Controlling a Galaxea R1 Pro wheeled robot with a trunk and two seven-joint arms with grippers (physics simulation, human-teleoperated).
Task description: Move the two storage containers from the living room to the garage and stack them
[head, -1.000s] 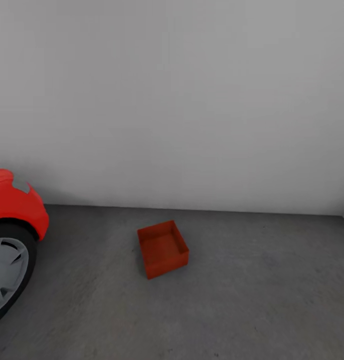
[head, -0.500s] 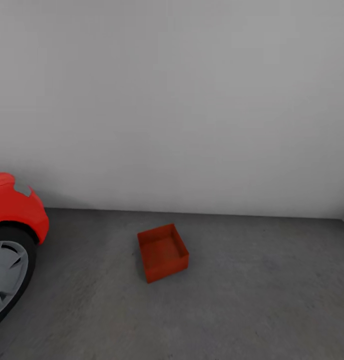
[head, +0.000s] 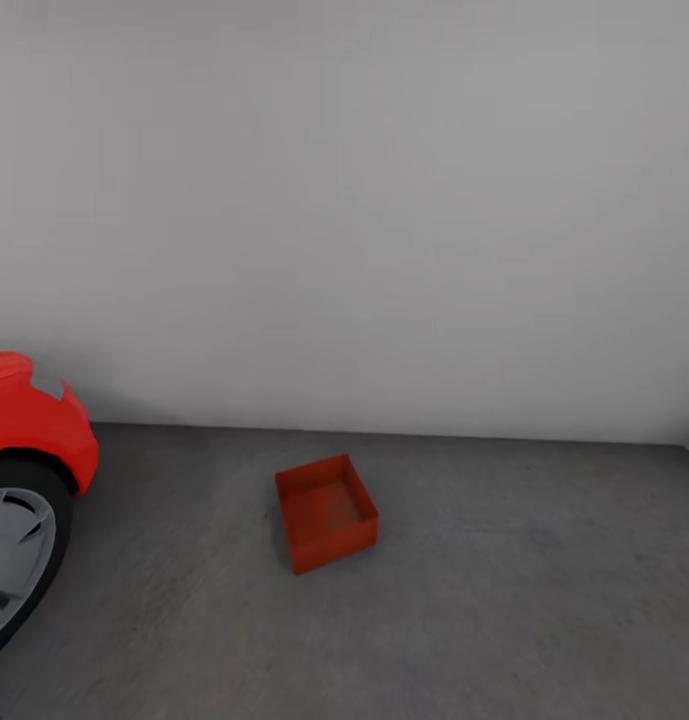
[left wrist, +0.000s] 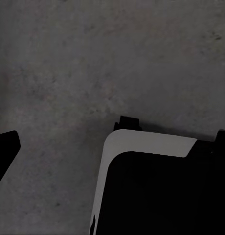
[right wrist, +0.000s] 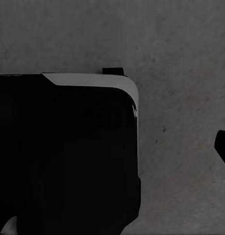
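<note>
While one storage container (head: 326, 512) is seen on the garage floor (head: 504, 600), ahead near the far wall (head: 384, 200), right of the red car (head: 29, 440), no second container is carried; the fingers' state cannot be told, nor the nearer arm

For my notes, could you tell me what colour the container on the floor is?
Red-orange; the container shows best in the head view.

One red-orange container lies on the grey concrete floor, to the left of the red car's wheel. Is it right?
Not quite: in the head view the container lies to the right of the car's wheel, not left. It does rest on the grey concrete floor.
</note>
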